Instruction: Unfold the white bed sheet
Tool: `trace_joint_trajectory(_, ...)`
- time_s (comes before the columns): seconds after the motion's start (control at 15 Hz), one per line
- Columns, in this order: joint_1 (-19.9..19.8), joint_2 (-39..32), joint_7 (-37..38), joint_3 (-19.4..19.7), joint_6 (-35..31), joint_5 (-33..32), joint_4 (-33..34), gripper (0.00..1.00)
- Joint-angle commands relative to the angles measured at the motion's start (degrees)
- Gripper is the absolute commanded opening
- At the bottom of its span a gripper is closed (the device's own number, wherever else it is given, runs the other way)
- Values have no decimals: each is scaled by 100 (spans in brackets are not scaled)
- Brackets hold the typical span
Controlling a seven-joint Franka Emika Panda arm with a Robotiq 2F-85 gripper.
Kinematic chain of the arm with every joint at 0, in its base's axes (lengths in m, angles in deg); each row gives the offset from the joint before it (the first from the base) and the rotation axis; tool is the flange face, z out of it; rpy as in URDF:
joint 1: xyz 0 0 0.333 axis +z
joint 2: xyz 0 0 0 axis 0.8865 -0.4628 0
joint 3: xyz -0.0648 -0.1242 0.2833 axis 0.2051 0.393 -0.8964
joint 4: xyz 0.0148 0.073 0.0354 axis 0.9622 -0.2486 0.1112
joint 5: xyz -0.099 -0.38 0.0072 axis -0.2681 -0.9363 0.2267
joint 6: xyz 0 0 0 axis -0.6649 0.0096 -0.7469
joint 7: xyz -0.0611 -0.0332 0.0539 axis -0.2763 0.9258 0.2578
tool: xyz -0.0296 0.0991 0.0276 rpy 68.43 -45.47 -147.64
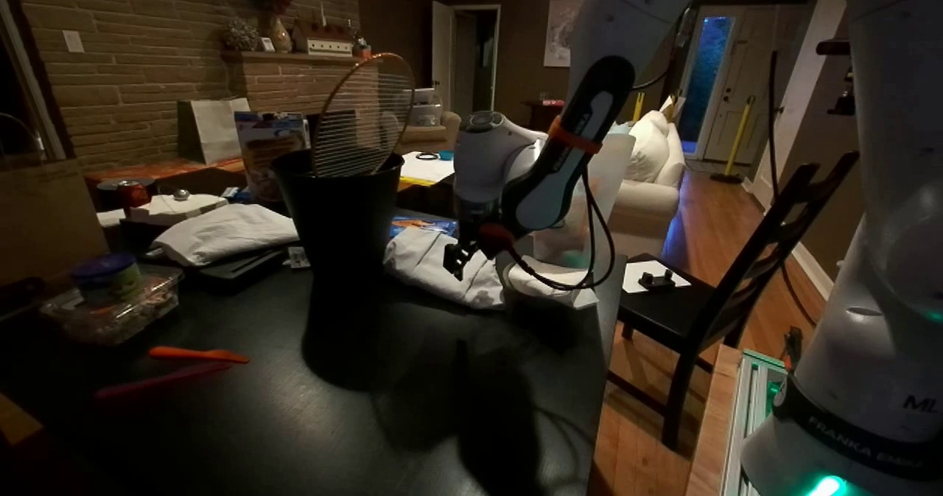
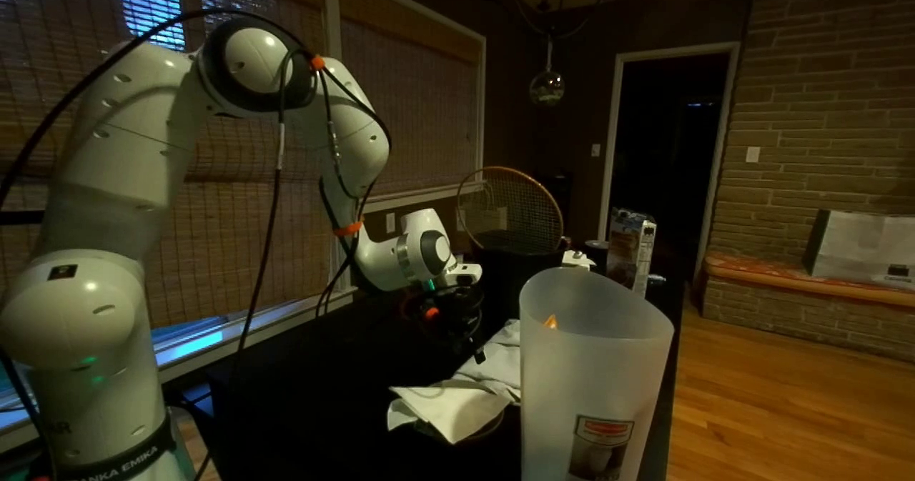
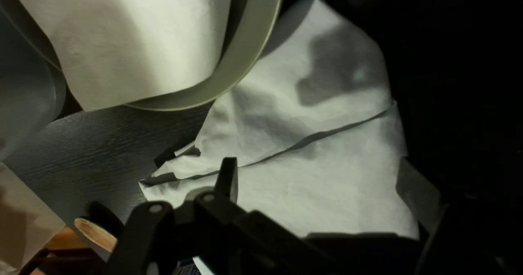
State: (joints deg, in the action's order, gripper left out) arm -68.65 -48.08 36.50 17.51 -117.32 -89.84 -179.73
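White bed sheet (image 3: 322, 177), rumpled and doubled over on a dark tabletop (image 1: 280, 407), at the centre of the wrist view; partly behind a translucent bin (image 2: 593, 374) in an exterior view. Close over the fabric, a gripper (image 1: 455, 262) with fingers parted and nothing caught between them; contact with the sheet not clear from these angles.

Progress, by all appearances: little or none. Visible in the wrist view: layers one on another, with a long fold edge from lower left up to the right and creased corners at its left end. No broad single spread of fabric in sight; impossible to tell about any fold opened already.

Left to do, judging by the lie of the cloth: catching a free edge or upper layer, lifting, drawing it out across the tabletop, then repeating for any further layers. Likely in the way: a bowl (image 3: 245, 58) topped with a flat white napkin (image 3: 151, 46), upper left in the wrist view, on the fabric or merely beside it, uncertain which. Just left of the sheet in an exterior view: a black bin (image 1: 339, 223) holding a racket (image 1: 361, 127).
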Motion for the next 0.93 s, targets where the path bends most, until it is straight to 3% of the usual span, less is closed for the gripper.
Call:
trace_joint_trajectory(0.0,13,-34,13,0,4,0,38,100)
trace_joint_trajectory(0.33,215,-425,259,178,-389,-442,455,100)
trace_joint_trajectory(0.47,471,-579,643,419,-550,-870,686,100)
trace_joint_trajectory(0.87,1085,-1257,1594,857,-749,-1365,1343,100)
